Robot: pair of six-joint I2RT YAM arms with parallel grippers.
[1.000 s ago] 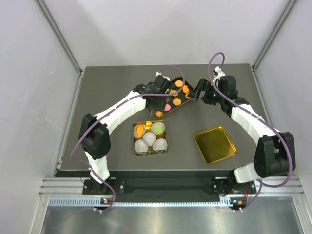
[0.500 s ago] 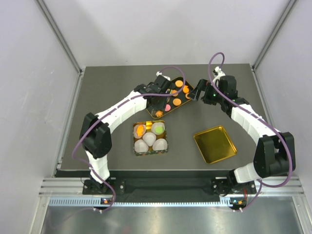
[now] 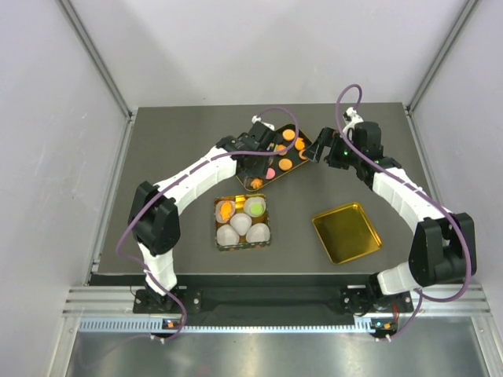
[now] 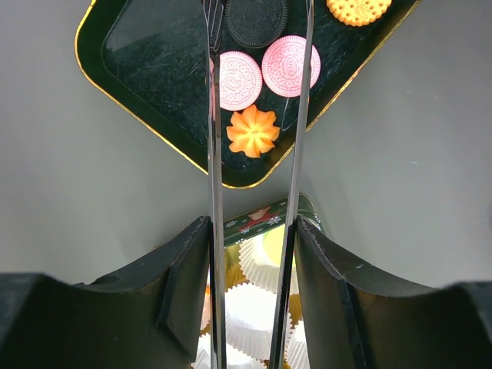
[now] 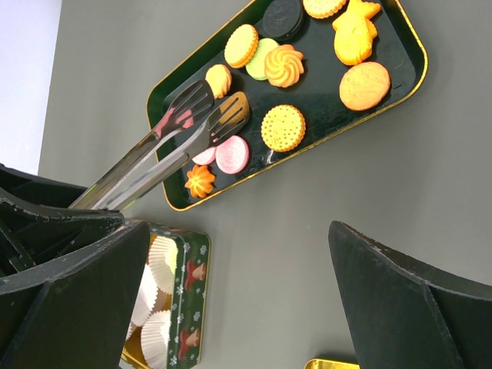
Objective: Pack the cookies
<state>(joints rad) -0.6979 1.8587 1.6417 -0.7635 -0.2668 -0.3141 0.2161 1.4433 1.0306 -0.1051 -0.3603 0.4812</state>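
1. Table [image 3: 181, 133]: a dark grey surface. The black tray [image 4: 146, 46], gold-rimmed, lies toward its far middle. All positions below are given relative to this black tray.
2. Gold tray [image 3: 346, 233]: lies flat on the table, well apart from the black tray, on its near right side.
3. Tin [image 5: 191, 284]: green and patterned, just beside the black tray's near corner. It holds white paper cups [image 3: 240, 224]. One cup contains an orange piece [image 3: 225, 209] and another a green piece [image 3: 256, 207].
4. Tongs [image 5: 169, 150]: metal, reaching over the near left part of the black tray. The two tips stand slightly apart beyond a pair of pink cookies [image 4: 290, 65].
5. Left gripper [image 4: 252, 227]: over the black tray's near left edge, its fingers clamped on the tongs' two blades.
6. Right gripper [image 5: 238, 227]: near the black tray's right corner, its fingers spread wide apart.
7. Cookies [image 5: 284, 127]: most lie inside the black tray. They are mainly orange rounds, with an orange flower shape [image 4: 252, 131] at the near corner, one green and two black [image 4: 256, 15].
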